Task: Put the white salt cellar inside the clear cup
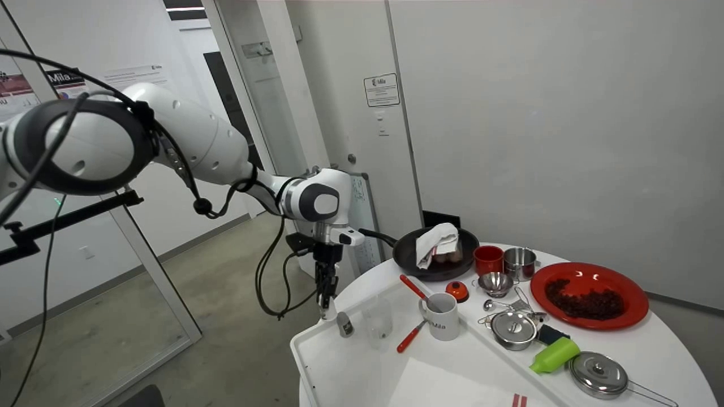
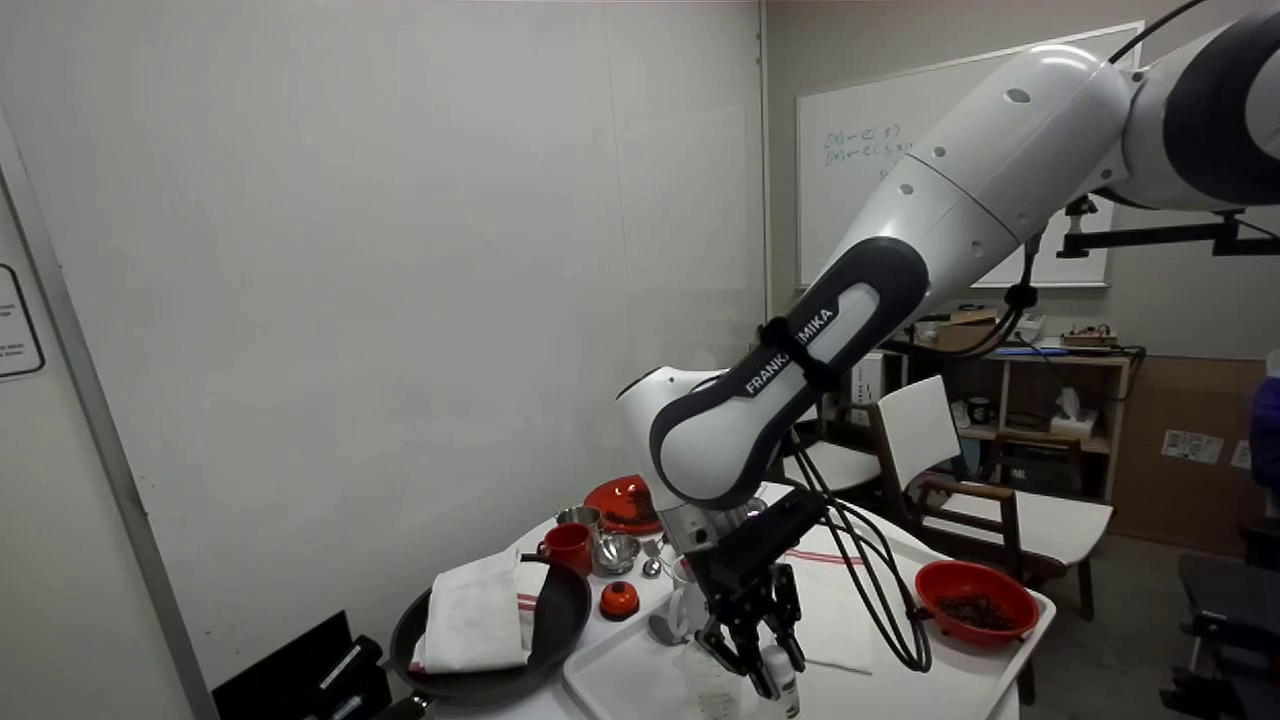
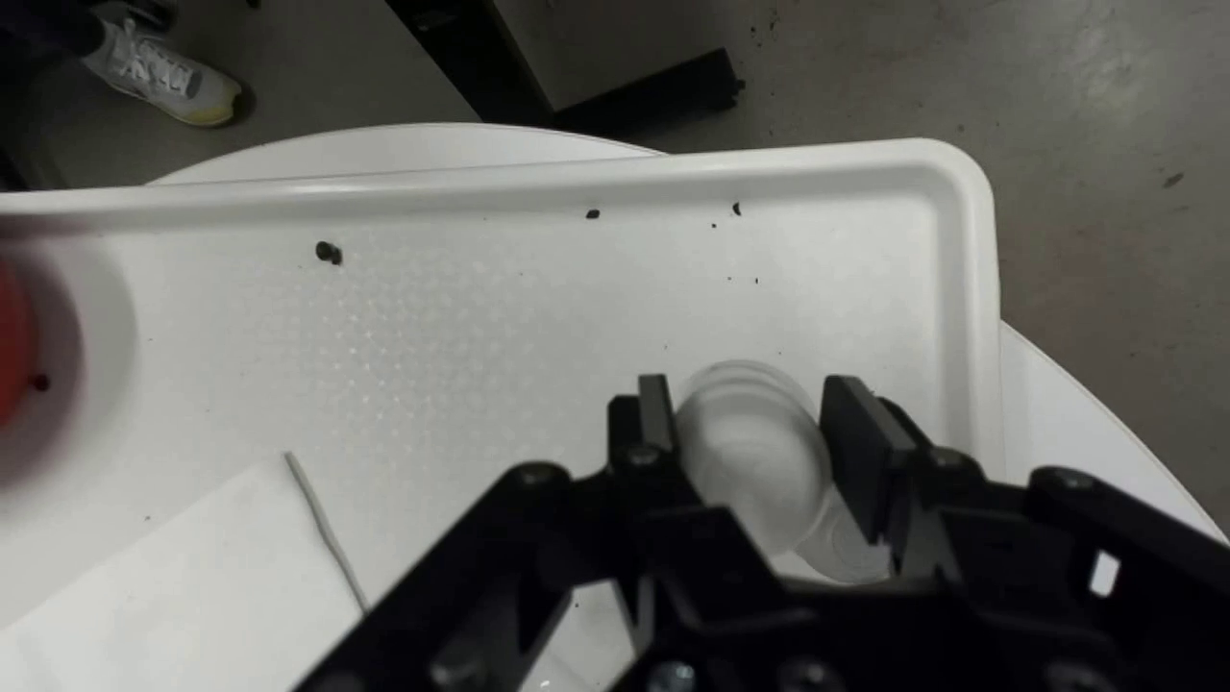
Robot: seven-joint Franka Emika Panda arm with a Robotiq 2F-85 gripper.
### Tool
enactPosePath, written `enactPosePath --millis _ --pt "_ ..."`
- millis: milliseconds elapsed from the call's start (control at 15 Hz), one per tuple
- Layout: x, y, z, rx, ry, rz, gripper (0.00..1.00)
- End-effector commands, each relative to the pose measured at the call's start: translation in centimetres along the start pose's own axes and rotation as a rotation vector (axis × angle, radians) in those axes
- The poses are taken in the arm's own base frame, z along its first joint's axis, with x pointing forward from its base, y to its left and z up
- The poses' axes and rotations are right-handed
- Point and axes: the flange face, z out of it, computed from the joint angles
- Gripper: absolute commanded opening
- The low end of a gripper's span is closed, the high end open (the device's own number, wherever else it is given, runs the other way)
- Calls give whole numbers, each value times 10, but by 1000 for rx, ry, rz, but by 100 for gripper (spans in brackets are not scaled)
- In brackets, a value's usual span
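My gripper point(image 1: 326, 304) points down over the far end of the white tray point(image 1: 350, 373). In the wrist view its fingers point(image 3: 748, 394) touch both sides of the white salt cellar point(image 3: 754, 461), whose rounded top is blurred. In an exterior view the salt cellar point(image 2: 781, 668) sits between the fingertips, slightly tilted; I cannot tell whether its base touches the tray. The clear cup point(image 1: 378, 321) stands upright on the tray beside it and also shows in an exterior view point(image 2: 712, 688). In the wrist view a see-through round shape, likely the cup point(image 3: 846, 553), is partly hidden by the right finger.
A small grey cylinder point(image 1: 344, 325) is near the cup. A white mug point(image 1: 442, 317) and a red-handled utensil point(image 1: 411, 337) are beyond it. A black pan point(image 1: 404, 257) with a cloth, a red cup point(image 1: 488, 259) and steel ware lie outside the tray. A red bowl point(image 2: 975, 625) stands on the tray.
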Motion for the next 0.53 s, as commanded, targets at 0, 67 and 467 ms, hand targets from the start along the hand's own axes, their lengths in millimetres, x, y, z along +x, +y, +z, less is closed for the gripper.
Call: enactPosePath --millis 0,67,467 --pt "11 -4 -16 -2 -33 -14 17" --pt "16 -4 -20 -7 -25 1 17" --pt "53 7 -31 -44 -4 60 17"
